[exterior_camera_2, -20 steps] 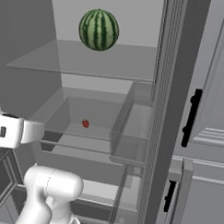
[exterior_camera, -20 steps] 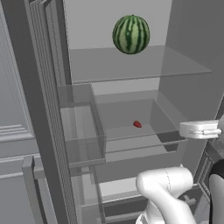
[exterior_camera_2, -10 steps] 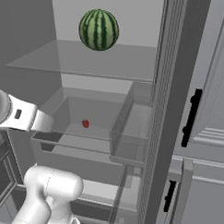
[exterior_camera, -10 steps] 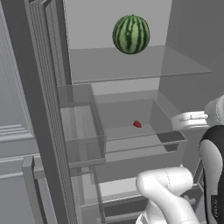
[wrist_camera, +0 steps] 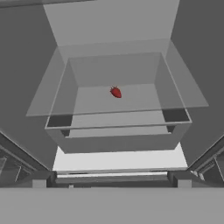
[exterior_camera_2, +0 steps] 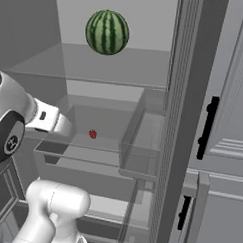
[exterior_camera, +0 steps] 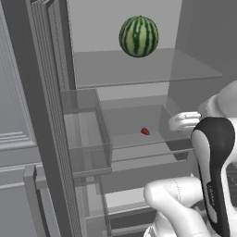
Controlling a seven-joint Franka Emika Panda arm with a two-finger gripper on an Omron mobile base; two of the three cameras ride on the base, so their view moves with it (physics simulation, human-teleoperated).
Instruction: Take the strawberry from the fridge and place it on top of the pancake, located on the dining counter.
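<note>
The fridge [exterior_camera: 194, 60] stands open, showing its pale inside. The strawberry [exterior_camera: 145, 132] [exterior_camera_2: 93, 134] [wrist_camera: 116, 92], tiny and red, lies on the floor of a clear bin [wrist_camera: 118, 127] under a glass shelf [exterior_camera: 139, 69]. My gripper [exterior_camera: 176, 122] [exterior_camera_2: 68, 126] hovers out in front of the bin's middle, short of the strawberry and higher than the bin's rim. It is open and holds nothing. The hand view looks straight into the bin, with the strawberry near the middle. The pancake and the dining counter are out of view.
A big striped watermelon [exterior_camera: 139, 36] [exterior_camera_2: 107, 32] sits on the glass shelf above the bin. Clear door bins [exterior_camera: 88, 134] [exterior_camera_2: 142, 144] jut out beside the opening. Light grey cabinets with black handles [exterior_camera_2: 208, 127] flank the fridge on the right.
The hand has moved in toward the fridge and slightly up, closer to the bin's front. The arm's dark elbow has swung into the left base view. The strawberry and watermelon have not moved.
</note>
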